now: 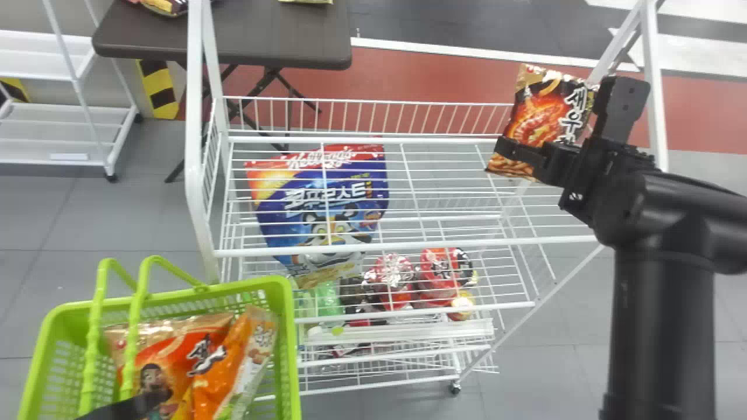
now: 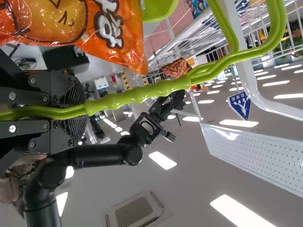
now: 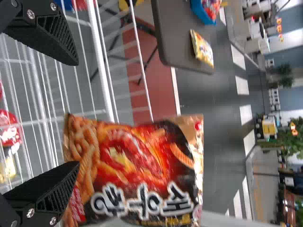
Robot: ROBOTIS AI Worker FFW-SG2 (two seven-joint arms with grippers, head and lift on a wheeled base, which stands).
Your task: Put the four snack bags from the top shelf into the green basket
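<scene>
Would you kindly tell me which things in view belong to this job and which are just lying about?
Job: green basket; bags inside; top shelf; red-black bag; right end effector.

Lying about: blue bag, seemingly beneath the top shelf; red packs; table; yellow bag on it.

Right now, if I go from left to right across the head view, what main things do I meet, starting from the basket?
Green basket, blue cereal bag, red-and-black snack bag, robot's right arm.

A white wire-mesh metal rack [image 1: 194, 146] carries a large flat blue-and-red cereal bag [image 1: 292, 216] and, lower down, shiny red rounded packets [image 1: 435, 274].
</scene>
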